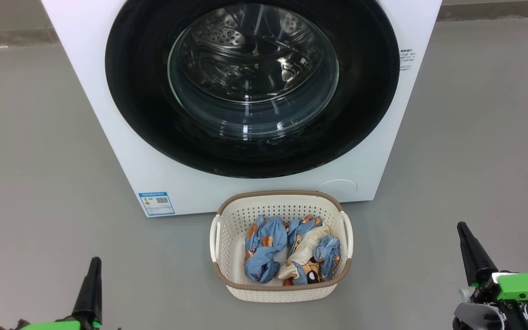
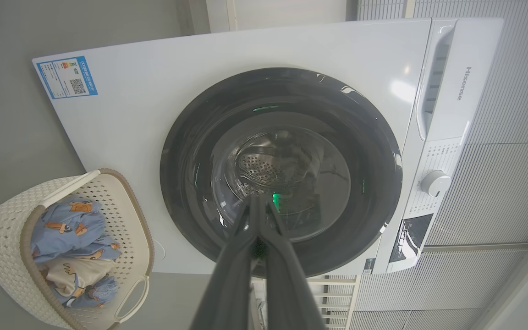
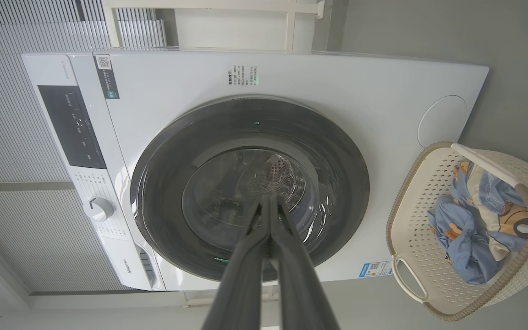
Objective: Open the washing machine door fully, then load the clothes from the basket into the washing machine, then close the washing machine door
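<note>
At lower left, the left gripper (image 1: 94, 263), its two long dark fingers pressed together on nothing, points up toward the big white front-loading washing machine (image 1: 154, 183). At centre, the large round washing machine door (image 1: 252, 78), glossy black rim around bulging clear glass, sits shut, ahead of both arms and between them. Its catch side is hard to make out, so neither arm looks clearly nearer. Just before the machine stands the small cream perforated plastic basket (image 1: 277, 195), the blue-and-cream bear-print clothes (image 1: 287, 250) heaped inside. At lower right, the right gripper (image 1: 463, 228) is likewise closed and empty.
</note>
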You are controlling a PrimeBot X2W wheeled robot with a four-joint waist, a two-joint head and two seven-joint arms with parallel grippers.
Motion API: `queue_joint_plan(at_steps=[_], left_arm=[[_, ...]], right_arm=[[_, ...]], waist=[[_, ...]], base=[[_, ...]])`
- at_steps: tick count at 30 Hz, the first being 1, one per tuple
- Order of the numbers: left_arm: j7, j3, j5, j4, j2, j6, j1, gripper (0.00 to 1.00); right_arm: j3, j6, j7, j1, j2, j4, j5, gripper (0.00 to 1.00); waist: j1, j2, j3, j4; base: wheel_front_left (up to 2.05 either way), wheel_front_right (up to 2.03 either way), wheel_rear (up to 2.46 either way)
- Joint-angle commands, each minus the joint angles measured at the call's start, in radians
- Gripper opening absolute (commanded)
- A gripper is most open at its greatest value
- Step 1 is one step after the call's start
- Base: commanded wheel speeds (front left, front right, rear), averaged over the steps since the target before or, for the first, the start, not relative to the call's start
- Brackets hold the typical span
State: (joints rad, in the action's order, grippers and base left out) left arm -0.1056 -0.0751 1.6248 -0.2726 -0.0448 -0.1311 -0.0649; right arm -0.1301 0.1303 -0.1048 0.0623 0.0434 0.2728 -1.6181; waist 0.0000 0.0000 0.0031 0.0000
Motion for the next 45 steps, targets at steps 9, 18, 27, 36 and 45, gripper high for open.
queue_joint_plan(at_steps=[9, 18, 27, 36, 45], left_arm=[[-0.005, -0.036, -0.014, 0.028, -0.008, 0.000, -0.043, 0.00], [-0.006, -0.036, -0.014, 0.028, -0.008, 0.000, -0.043, 0.00], [-0.006, -0.037, -0.014, 0.028, -0.008, 0.000, -0.043, 0.00], [0.004, 0.003, -0.001, -0.033, 0.012, 0.000, 0.029, 1.00], [0.031, 0.019, -0.025, -0.012, 0.002, 0.000, 0.030, 1.00]], right_arm=[[0.018, 0.000, -0.007, 0.046, 0.008, -0.028, 0.008, 0.00], [0.017, 0.000, -0.008, 0.046, 0.008, -0.028, 0.009, 0.00], [0.017, 0.000, -0.008, 0.046, 0.008, -0.028, 0.009, 0.00], [0.004, 0.000, 0.003, -0.030, -0.017, 0.042, 0.001, 1.00], [0.022, 0.000, 0.029, -0.028, -0.008, 0.033, 0.024, 1.00]], waist=[[0.0000, 0.0000, 0.000, 0.000], [0.0000, 0.0000, 0.000, 0.000], [0.0000, 0.0000, 0.000, 0.000], [0.0001, 0.0000, 0.001, 0.000], [0.0002, 0.0000, 0.000, 0.004]], base=[[0.00, 0.00, 0.00], [0.00, 0.00, 0.00], [0.00, 0.00, 0.00], [0.00, 0.00, 0.00], [0.00, 0.00, 0.00]])
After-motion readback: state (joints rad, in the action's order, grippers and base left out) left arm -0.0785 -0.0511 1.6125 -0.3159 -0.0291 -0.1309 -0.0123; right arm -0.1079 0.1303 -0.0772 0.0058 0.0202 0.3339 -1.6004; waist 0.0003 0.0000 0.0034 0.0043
